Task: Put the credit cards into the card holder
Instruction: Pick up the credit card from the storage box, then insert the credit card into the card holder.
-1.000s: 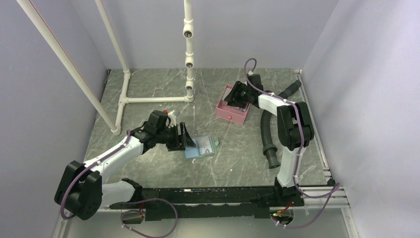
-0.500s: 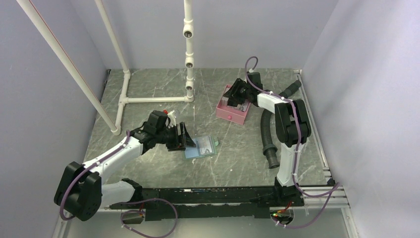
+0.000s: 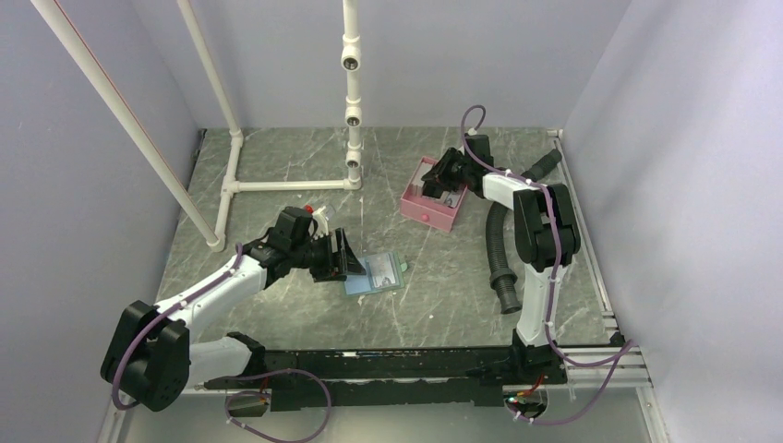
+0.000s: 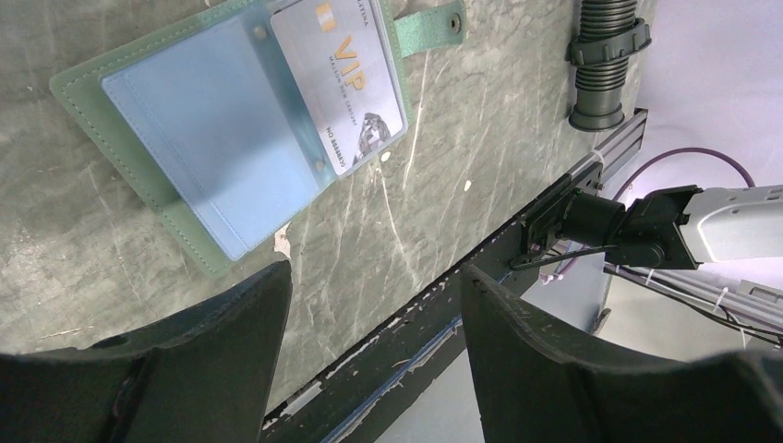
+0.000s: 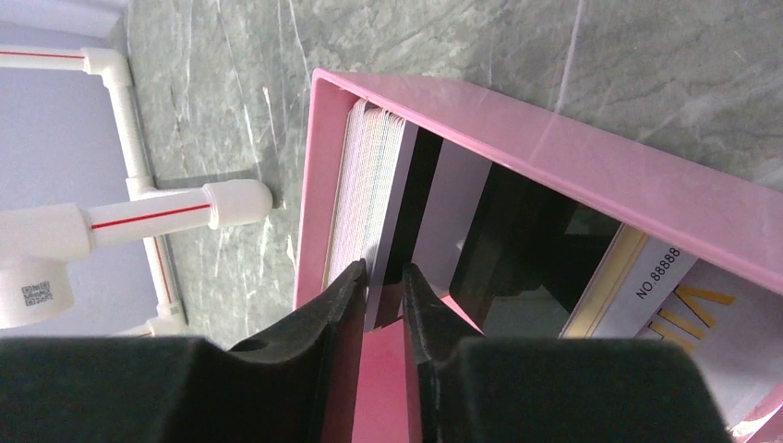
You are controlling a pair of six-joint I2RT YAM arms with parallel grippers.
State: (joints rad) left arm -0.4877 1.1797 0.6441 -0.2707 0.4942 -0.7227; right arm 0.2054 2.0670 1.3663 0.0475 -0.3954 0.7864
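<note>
On the grey-green marble table (image 3: 434,305), the card holder (image 3: 376,274) is lying open with a VIP card (image 4: 346,88) tucked inside. The left gripper (image 4: 374,277) is hovering wide open just left of it. Beyond it to the right, credit cards (image 5: 365,185) are standing in the pink tray (image 5: 554,148). There the right gripper (image 5: 381,272) is narrowly straddling one grey card (image 5: 386,231), and I cannot tell whether it is pinching it.

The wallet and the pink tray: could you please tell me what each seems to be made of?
The wallet looks like matte green leather or imitation, judging by its stitched edge. The pink tray looks like smooth, glossy plastic, given its thin even walls.
</note>
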